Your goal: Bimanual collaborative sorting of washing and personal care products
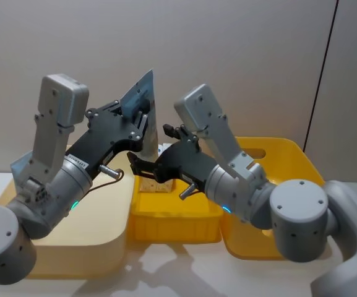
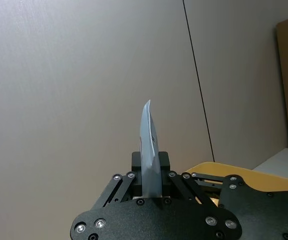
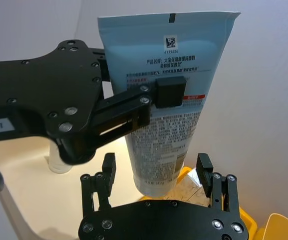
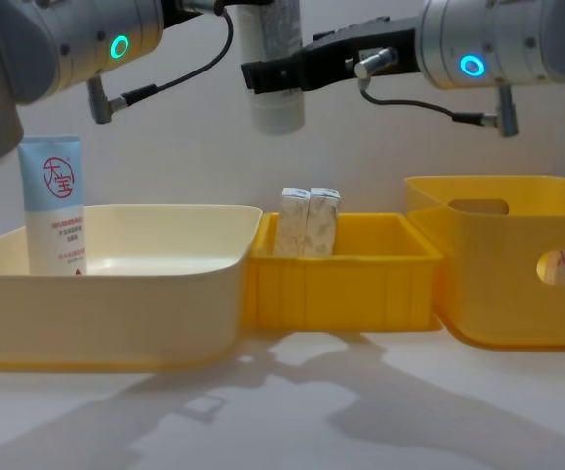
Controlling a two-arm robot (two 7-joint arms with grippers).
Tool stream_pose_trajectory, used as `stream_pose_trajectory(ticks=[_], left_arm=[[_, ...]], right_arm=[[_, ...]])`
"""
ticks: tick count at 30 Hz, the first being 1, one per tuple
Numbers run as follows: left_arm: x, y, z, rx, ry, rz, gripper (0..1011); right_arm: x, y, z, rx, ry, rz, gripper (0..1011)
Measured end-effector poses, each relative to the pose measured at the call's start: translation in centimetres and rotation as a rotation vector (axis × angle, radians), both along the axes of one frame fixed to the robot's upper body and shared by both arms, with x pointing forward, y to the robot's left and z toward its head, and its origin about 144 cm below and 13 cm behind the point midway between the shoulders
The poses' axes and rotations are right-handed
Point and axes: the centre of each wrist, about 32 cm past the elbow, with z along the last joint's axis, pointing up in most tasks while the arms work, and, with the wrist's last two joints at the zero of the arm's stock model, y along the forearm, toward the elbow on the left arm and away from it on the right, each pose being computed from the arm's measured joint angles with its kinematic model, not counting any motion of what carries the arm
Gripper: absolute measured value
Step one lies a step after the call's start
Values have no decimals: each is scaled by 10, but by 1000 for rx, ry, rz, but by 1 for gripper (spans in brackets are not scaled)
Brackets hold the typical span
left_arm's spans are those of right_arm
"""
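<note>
Right wrist view: left gripper (image 3: 169, 94) clamps Chinese-printed tube (image 3: 163, 145), right gripper (image 3: 156, 165) spread wide.

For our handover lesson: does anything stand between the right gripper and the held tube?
Nothing visible. The right gripper is open around the cap end of the tube; the left gripper clamps it higher up.

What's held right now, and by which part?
The left claw clamps a flat blue-and-white plastic squeeze tube across its blue upper half; the right claw is open, holding nothing.
</note>
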Motion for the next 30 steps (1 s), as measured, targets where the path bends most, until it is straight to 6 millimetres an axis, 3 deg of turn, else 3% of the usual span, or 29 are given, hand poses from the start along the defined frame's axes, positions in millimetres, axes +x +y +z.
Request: stream_pose_trajectory(ticks=[24, 30], left_arm=[[-5, -1, 1, -4, -6, -12, 191], [-5, -1, 1, -4, -6, -15, 189]], right_arm=[[19, 12, 0, 31, 9, -24, 1000], [21, 13, 0, 35, 12, -24, 884]])
